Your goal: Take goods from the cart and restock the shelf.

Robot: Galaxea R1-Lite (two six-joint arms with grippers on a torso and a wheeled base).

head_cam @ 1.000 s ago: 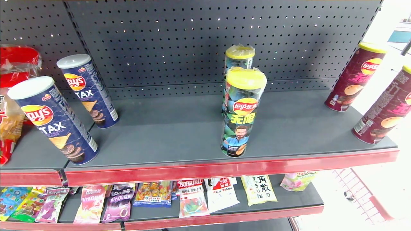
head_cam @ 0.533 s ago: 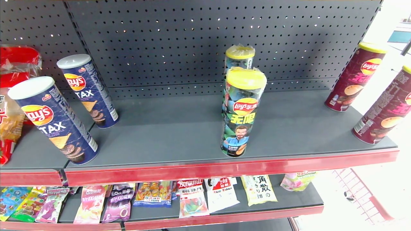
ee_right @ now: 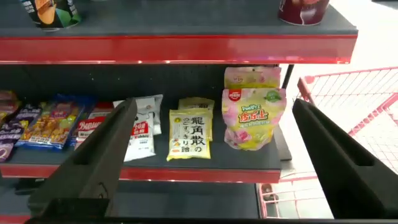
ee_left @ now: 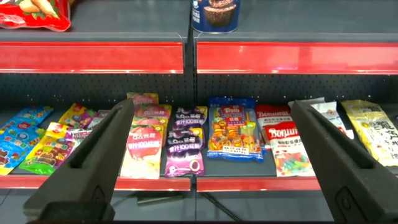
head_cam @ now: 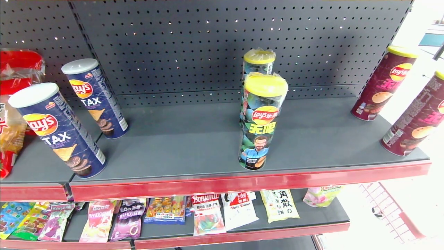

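Chip cans stand on the grey upper shelf: two blue cans at the left, two yellow-lidded cans one behind the other in the middle, two maroon cans at the right. My left gripper is open and empty, facing the lower shelf's snack bags. My right gripper is also open and empty, in front of the lower shelf's right end, where a pink bag and a yellow-green bag lie. The red wire cart is to the right of the shelf.
A red bag sits at the upper shelf's far left. Wide bare stretches of shelf lie between the blue cans and the middle cans, and between the middle cans and the maroon cans. Red lips edge both shelves.
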